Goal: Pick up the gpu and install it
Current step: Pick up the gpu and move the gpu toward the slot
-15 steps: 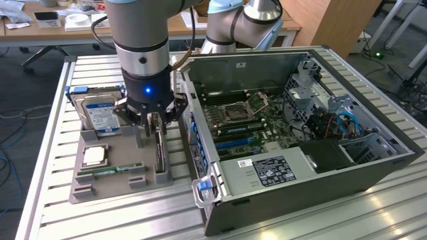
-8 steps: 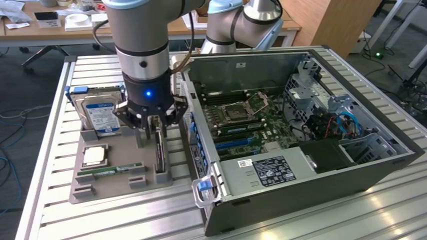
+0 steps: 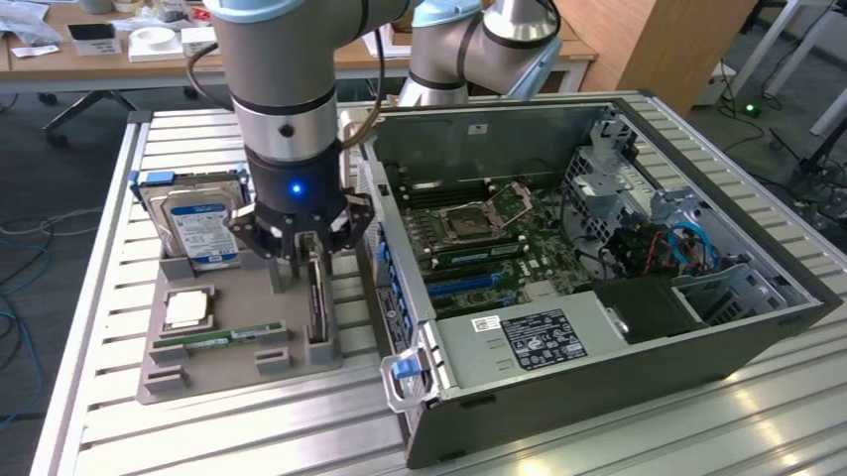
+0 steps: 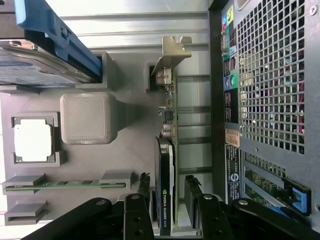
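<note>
The jaws stand partly open, one on each side of the gpu [image 4: 165, 167], and hold nothing. In the wrist view a sliver of space shows between the card and each of the fingers [image 4: 194, 192], so no grip is made. The gripper [image 3: 313, 260] hangs straight down over the card, its tips level with the card's upper edge.

The gpu stands on its long edge in a slot of the grey tray [image 3: 225, 375], on the side of the tray nearest the case [image 3: 582, 382]. Its metal bracket [image 4: 172, 50] is at the end away from the fingers.

On the same tray, towards the exterior view's left, a cpu [image 3: 186, 309] lies flat in a square recess. A green memory stick [image 3: 218, 338] lies in a long slot just beside it. A hard drive [image 3: 198, 230] with a blue-and-white label stands upright at the tray's far corner.

The case lies on its side just beside the tray, its panel off and the motherboard [image 3: 490, 238] exposed. Tray and case both rest on a slatted metal table [image 3: 198, 441].
</note>
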Robot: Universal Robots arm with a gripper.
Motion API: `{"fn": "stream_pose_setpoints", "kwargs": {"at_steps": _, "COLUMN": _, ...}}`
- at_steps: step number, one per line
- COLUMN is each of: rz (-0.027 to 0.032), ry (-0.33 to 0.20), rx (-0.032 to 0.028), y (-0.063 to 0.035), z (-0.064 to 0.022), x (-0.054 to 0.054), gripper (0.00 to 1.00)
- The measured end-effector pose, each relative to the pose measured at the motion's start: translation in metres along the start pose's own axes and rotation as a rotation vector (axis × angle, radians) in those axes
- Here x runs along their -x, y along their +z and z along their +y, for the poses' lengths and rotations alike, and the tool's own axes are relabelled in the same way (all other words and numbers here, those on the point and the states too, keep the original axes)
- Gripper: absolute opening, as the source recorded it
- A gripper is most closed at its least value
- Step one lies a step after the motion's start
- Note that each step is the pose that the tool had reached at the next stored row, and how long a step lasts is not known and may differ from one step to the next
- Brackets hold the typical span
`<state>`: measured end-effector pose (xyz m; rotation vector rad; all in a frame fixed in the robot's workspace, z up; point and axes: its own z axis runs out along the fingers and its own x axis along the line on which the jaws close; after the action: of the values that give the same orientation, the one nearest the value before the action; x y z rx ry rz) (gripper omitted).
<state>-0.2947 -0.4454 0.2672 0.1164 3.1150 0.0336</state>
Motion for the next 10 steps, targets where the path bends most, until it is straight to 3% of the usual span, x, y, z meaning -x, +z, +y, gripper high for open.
{"fn": "stream_pose_setpoints", "kwargs": {"at_steps": 10, "rz": -0.0005, "ry": 0.000, "rx": -0.0058, "y": 0.0103, "z": -0.0002, "x": -0.0001, "gripper": 0.42}}
